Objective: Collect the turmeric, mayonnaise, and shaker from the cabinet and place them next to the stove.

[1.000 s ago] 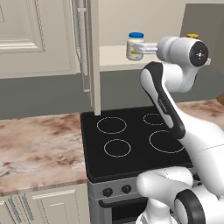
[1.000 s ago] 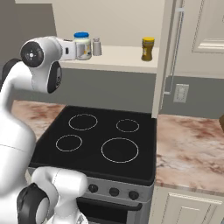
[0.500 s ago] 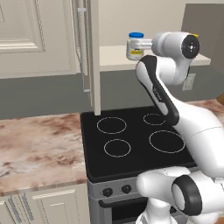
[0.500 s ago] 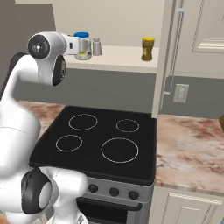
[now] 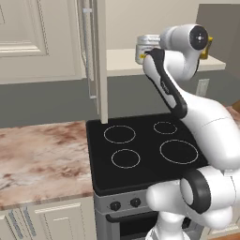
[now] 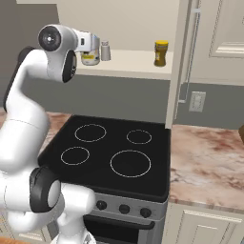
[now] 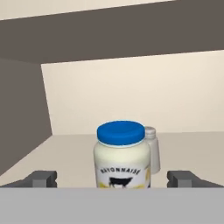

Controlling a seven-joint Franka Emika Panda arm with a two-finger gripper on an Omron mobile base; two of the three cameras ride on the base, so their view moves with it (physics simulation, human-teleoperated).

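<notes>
With the cabinet (image 6: 183,62) door swung open, the arm is raised to shelf height and the hand (image 7: 115,178) points straight in at the mayonnaise (image 7: 121,155). From the hand view, the two dark fingertips (image 7: 40,178) stand wide apart, one to each side of the jar, and nothing is held between them. The mayonnaise stands upright on the beige shelf (image 6: 133,66), blue lid up, with the shaker (image 7: 152,148) just behind it and to its right, partly hidden by the jar. From the right base view the shaker (image 6: 105,50) stands just beside the hand's white housing, and the turmeric (image 6: 161,53) sits well apart along the same shelf, nearer the open door. Below them lies the stove (image 6: 114,152), its black top bare, and the marbled counter (image 5: 42,154) runs on either side.
</notes>
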